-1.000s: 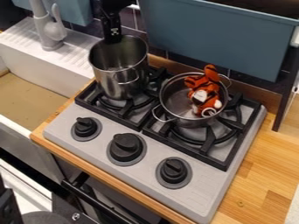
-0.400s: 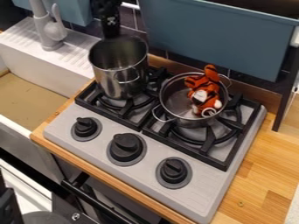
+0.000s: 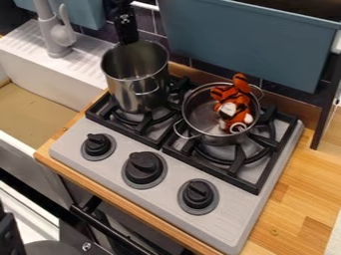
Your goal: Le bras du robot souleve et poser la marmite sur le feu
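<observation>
Stovetop (image 3: 163, 197): the gripper (image 3: 129, 40) has risen slightly beside the unmoved tall pot (image 3: 140, 98); cannot tell its opening or hold. Placement looks done.

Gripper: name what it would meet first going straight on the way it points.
The gripper would probably meet the tall pot first, at its far rim; depth is unclear, so it may already touch it.
</observation>
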You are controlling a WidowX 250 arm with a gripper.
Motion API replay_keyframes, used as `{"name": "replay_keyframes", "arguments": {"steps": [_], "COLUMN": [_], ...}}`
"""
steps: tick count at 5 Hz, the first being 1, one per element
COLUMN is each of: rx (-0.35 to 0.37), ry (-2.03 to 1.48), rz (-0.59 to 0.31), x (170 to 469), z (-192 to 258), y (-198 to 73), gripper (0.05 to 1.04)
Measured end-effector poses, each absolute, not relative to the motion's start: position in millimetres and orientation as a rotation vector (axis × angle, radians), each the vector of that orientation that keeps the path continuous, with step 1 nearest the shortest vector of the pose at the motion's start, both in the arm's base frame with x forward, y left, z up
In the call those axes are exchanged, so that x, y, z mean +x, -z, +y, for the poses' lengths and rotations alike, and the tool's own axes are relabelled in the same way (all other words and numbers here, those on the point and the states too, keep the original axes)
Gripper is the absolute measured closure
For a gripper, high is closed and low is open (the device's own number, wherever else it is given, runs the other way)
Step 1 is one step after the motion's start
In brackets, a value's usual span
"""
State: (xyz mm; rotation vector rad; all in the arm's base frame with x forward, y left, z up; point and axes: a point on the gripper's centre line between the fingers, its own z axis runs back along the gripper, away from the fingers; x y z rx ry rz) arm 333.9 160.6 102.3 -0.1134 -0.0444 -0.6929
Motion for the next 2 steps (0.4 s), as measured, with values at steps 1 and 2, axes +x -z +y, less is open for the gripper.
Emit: {"name": "replay_keyframes", "arguments": {"steps": [1, 2], "rx": [-0.125, -0.142], "ry": [0.692, 0.664], "rz": [-0.080, -0.106], "x": [325.2, 316.2], "z": [146.9, 133.7], "y": [-123.6, -138.2], "gripper": [0.087, 0.087]}}
